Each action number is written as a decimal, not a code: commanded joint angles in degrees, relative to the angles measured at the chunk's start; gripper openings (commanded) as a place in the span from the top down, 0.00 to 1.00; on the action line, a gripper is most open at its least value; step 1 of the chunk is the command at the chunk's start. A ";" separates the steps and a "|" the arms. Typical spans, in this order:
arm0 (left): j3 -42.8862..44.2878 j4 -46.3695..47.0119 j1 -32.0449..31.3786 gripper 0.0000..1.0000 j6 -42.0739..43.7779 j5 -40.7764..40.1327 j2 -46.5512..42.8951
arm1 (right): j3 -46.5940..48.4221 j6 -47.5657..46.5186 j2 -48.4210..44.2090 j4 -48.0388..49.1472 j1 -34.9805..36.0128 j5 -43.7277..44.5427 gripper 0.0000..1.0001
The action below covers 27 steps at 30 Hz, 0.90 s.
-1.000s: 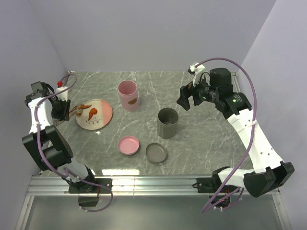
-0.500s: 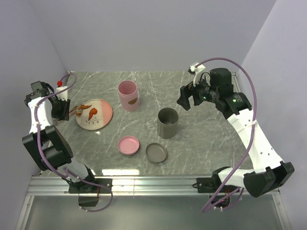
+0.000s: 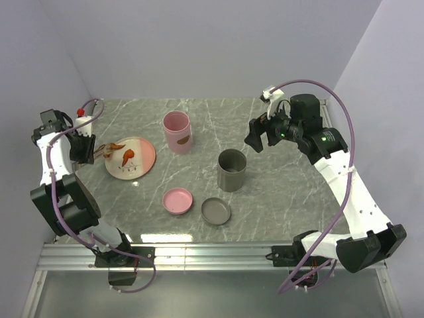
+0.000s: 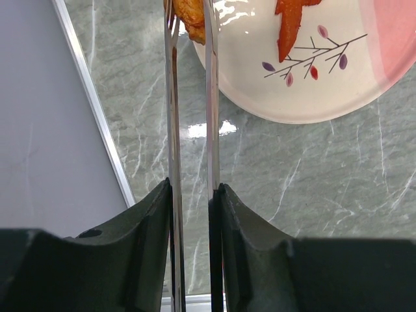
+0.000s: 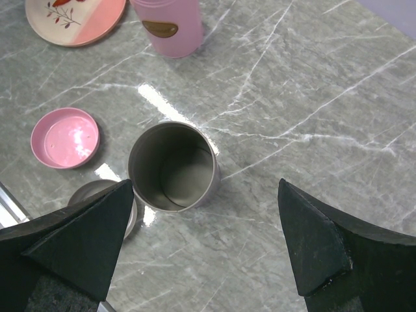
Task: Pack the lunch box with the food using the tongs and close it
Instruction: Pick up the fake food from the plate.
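My left gripper (image 3: 88,150) (image 4: 192,190) is shut on the silver tongs (image 4: 171,117), squeezing both arms nearly parallel. Between the tong tips is an orange-red food piece (image 4: 190,14) (image 3: 117,145) at the left rim of the patterned plate (image 4: 312,84) (image 3: 142,159). A second orange piece (image 4: 290,18) (image 3: 127,156) lies on the plate. The lunch box stands open as a pink tub (image 3: 177,131) (image 5: 170,26) and a grey tub (image 3: 232,169) (image 5: 172,166). My right gripper (image 3: 260,136) (image 5: 205,183) hangs wide open and holds nothing, above the table just right of the grey tub.
A pink lid (image 3: 177,200) (image 5: 65,138) and a grey lid (image 3: 216,211) (image 5: 97,195) lie flat in front of the tubs. The side wall and table edge rail (image 4: 97,110) run close on the left of my left gripper.
My left gripper has drawn slightly back and to the left with the tongs, and the pinched food piece has shifted with them. The right arm has not moved.
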 commanded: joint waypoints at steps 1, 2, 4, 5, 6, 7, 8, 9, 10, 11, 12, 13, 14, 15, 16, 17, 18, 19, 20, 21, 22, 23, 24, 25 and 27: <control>3.26 -0.32 -0.15 0.69 -0.55 0.57 -1.78 | 0.22 0.00 -1.09 1.38 -0.63 -0.31 0.02; 3.44 -0.50 -0.15 0.70 -0.47 0.83 -2.12 | 0.31 0.08 -1.17 1.29 -0.63 -0.40 0.02; 4.14 -1.03 -0.15 0.73 -0.29 1.53 -2.65 | 0.31 0.08 -1.09 1.29 -0.63 -0.48 0.02; 4.40 -1.64 -0.15 0.74 -0.29 1.71 -3.00 | 0.40 0.08 -1.17 1.29 -0.55 -0.49 0.02; 4.93 -1.99 -0.15 0.78 -0.29 1.97 -3.18 | 0.40 0.08 -1.17 1.29 -0.55 -0.40 0.02; 5.11 -2.34 -0.06 0.79 -0.20 2.32 -3.36 | 0.40 0.00 -1.26 1.21 -0.72 -0.40 0.02; 5.28 -2.61 -0.06 0.81 -0.29 2.32 -3.71 | 0.48 0.00 -1.17 1.21 -0.64 -0.40 0.02; 5.46 -3.22 -0.06 0.82 -0.46 2.41 -3.80 | 0.48 0.00 -1.17 1.21 -0.63 -0.40 0.02; 5.55 -3.66 -0.06 0.83 -0.38 2.67 -4.06 | 0.48 0.08 -1.17 1.21 -0.63 -0.40 0.02; 5.38 -3.84 -0.06 0.86 -0.29 3.02 -4.32 | 0.40 0.08 -1.17 1.12 -0.63 -0.48 0.02; 5.29 -4.01 -0.06 0.87 -0.29 3.11 -4.59 | 0.40 0.08 -1.17 1.12 -0.63 -0.49 0.02; 5.02 -4.10 -0.06 0.88 -0.20 3.38 -5.02 | 0.31 0.17 -1.26 1.12 -0.72 -0.57 0.02; 4.94 -4.28 -0.06 0.90 -0.20 3.73 -5.64 | 0.22 0.26 -1.43 1.21 -0.72 -0.57 0.02; 4.85 -4.28 -0.06 0.91 -0.29 3.90 -5.90 | 0.13 0.17 -1.52 1.38 -0.72 -0.49 0.02; 4.85 -4.71 -0.15 0.92 -0.72 4.25 -6.26 | 0.13 0.17 -1.52 1.38 -0.72 -0.49 0.02; 4.93 -5.15 -0.06 0.93 -0.90 4.61 -6.69 | 0.13 0.08 -1.52 1.29 -0.72 -0.49 0.02; 5.46 -5.59 -0.06 0.95 -0.90 5.74 -6.87 | 0.22 0.08 -1.52 1.29 -0.64 -0.40 0.02; 5.72 -6.47 -0.15 0.96 -1.43 6.19 -7.14 | 0.22 0.00 -1.61 1.29 -0.63 -0.31 0.02; 5.90 -6.82 -0.06 0.99 -1.52 6.54 -7.83 | 0.22 0.00 -1.61 1.29 -0.63 -0.22 0.02; 6.07 -7.00 -0.06 1.00 -1.61 7.24 -8.10 | 0.22 0.00 -1.61 1.29 -0.72 -0.22 0.02; 6.16 -7.26 -0.06 1.00 -1.96 7.42 -8.54 | 0.22 0.08 -1.70 1.12 -0.81 -0.22 0.02; 6.34 -7.79 -0.06 1.00 -1.96 7.77 -9.33 | 0.13 0.08 -1.79 1.12 -0.72 -0.31 0.02; 6.78 -8.23 -0.15 1.00 -2.05 8.38 -9.68 | 0.13 0.08 -1.96 1.12 -0.72 -0.31 0.02; 7.21 -8.67 -0.06 1.00 -2.31 9.00 -10.03 | -0.04 0.17 -2.22 1.03 -0.98 -0.31 0.02; 9.23 -10.86 -0.15 1.00 -2.40 10.49 -11.09 | -0.22 0.17 -2.58 1.12 -1.07 -0.22 0.02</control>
